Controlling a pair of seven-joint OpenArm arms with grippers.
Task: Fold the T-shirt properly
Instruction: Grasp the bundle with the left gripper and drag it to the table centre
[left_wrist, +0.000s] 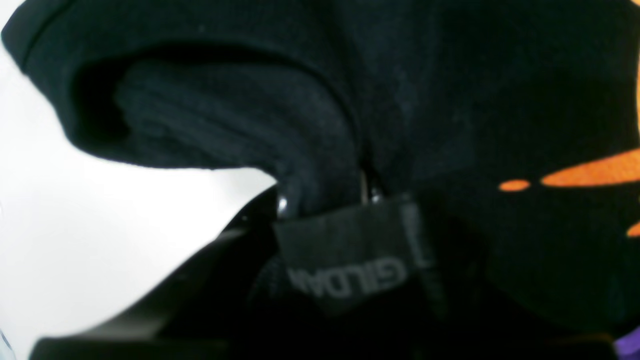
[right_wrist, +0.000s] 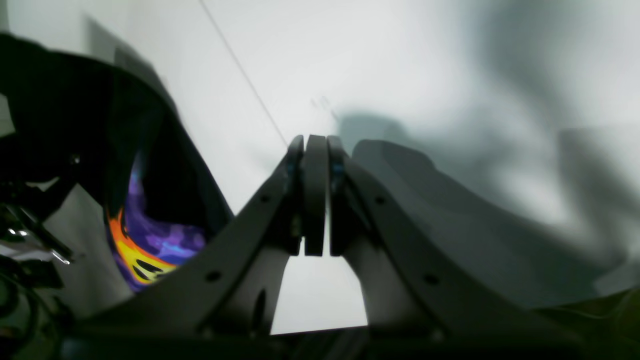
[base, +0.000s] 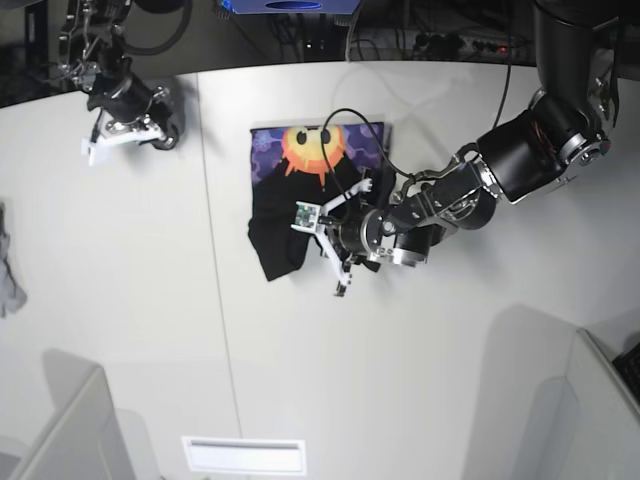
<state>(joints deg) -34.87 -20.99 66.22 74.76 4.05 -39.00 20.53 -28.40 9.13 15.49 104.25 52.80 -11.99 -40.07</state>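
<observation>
White tabletop (base: 420, 380) fills the base view, crossed by a thin seam, with a slotted vent plate (base: 243, 455) at its near edge and grey dividers at the near corners. Mid-table lies the T-shirt (base: 290, 215), a bunched black heap whose far part shows the orange sun face on purple. The left gripper (base: 335, 245) reaches in from that view's right and sits at the shirt's near right edge, touching the cloth. In the left wrist view black fabric (left_wrist: 350, 110) crowds the lens, a grey neck label (left_wrist: 350, 250) hanging just in front, and a fold of cloth runs down between the fingers, which pinch it. Farther off, at the far left corner, the right gripper (base: 105, 135) hangs well apart from the shirt. Its wrist view shows the fingers (right_wrist: 314, 200) pressed together with nothing between them. A small grey cloth (base: 8, 275) lies at the table's left edge.
</observation>
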